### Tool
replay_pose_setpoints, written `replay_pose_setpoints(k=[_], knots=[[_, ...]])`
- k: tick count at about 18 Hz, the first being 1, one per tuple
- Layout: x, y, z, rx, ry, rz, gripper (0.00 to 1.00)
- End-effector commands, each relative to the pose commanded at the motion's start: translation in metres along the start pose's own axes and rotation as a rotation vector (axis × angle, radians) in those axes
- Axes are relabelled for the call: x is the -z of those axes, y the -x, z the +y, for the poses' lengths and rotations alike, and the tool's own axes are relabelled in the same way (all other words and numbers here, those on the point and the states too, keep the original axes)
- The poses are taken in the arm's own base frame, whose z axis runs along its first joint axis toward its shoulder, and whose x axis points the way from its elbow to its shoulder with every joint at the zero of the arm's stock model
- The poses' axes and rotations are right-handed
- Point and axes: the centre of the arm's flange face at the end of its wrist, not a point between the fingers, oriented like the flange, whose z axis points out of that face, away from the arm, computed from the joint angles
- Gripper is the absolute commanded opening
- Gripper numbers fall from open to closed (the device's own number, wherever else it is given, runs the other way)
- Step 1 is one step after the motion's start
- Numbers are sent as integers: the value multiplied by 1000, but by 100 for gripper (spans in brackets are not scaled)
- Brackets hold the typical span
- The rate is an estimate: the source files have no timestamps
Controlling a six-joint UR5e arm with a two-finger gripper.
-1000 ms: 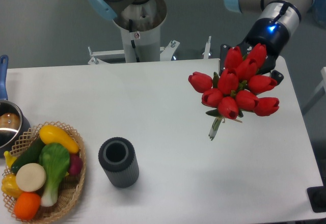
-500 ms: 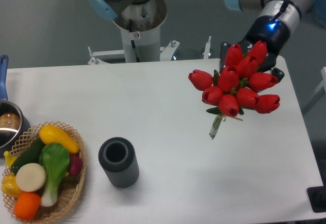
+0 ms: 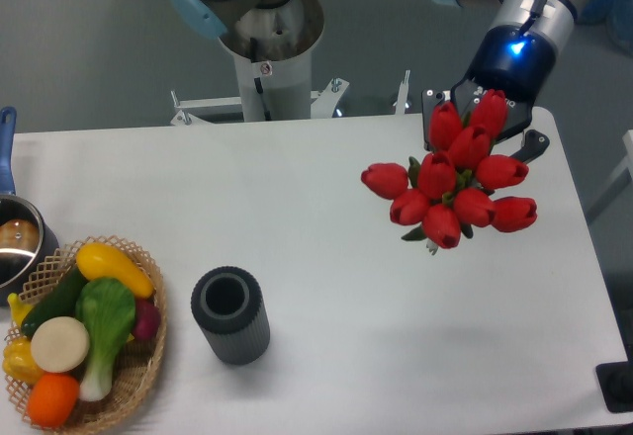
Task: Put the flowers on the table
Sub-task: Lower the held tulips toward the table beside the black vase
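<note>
Nearest, at the left edge: a wicker basket (image 3: 138, 381) filled with colourful toy vegetables, resting on the table (image 3: 326, 217). Just right of it, a dark ribbed cylinder (image 3: 229, 313), upright, open at the top, standing alone on the white surface. Further back on the left edge, part of a metal pot (image 3: 17, 242) with a blue handle, touching the far rim of the basket. More to the right and farther: the flowers (image 3: 451, 180), a bunch of red tulip buds with a few green leaves, held in the air above the right part of the table, buds turned toward the camera, only a short piece of stem visible under them. Directly behind the bunch, the gripper (image 3: 477, 127), mostly hidden by the buds; dark finger parts visible at both sides of the bunch, seemingly clamped on the flowers. Above it, a wrist with blue light. Farthest, at the back edge, the grey arm base (image 3: 267, 40).
</note>
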Motion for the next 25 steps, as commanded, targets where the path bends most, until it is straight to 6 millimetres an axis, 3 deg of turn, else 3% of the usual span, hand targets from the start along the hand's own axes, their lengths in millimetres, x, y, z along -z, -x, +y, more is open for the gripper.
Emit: replay_pose_setpoints(k=[4, 9, 19, 25], knots=[[-18, -11, -2, -34, 152, -51, 31], [-61, -33, 2, -87, 345, -75, 31], [-135, -56, 63, -153, 603, -14, 31], [-179, -52, 122, -91, 653, 74, 31]])
